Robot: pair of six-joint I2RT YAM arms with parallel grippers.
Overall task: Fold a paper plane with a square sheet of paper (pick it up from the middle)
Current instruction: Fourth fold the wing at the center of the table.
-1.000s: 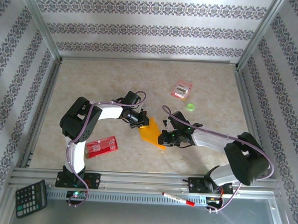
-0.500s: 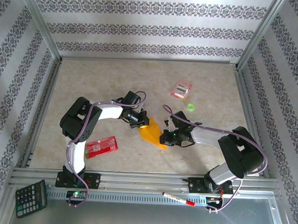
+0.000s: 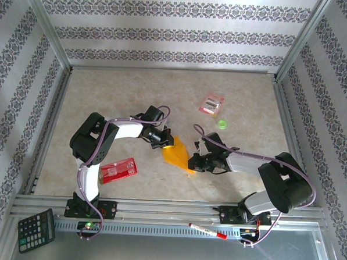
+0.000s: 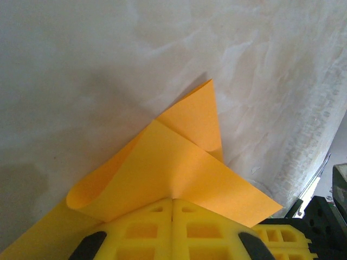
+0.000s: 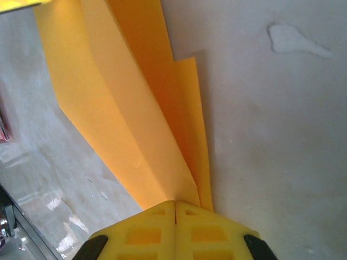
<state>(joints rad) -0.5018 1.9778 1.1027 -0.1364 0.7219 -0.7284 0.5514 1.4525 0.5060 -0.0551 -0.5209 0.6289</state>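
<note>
The orange-yellow square sheet of paper (image 3: 177, 155) is folded into layers with a pointed outline and lies on the table between both arms. My left gripper (image 3: 166, 142) is shut on its upper left edge. In the left wrist view the yellow fingertips meet at the left gripper (image 4: 172, 200), pinching the paper (image 4: 179, 162). My right gripper (image 3: 191, 163) is shut on the lower right tip. In the right wrist view the right gripper (image 5: 174, 203) clamps long creased layers of the paper (image 5: 130, 119).
A red packet (image 3: 118, 168) lies by the left arm's base. A pink-and-white packet (image 3: 211, 103) and a small green object (image 3: 222, 124) sit behind the right arm. A calculator (image 3: 36, 230) and a red marker (image 3: 208, 231) lie beyond the front rail (image 3: 169, 210).
The right arm's elbow swung and its wrist shifted slightly right and down, still holding the paper tip. The left arm stayed put with its grip unchanged.
</note>
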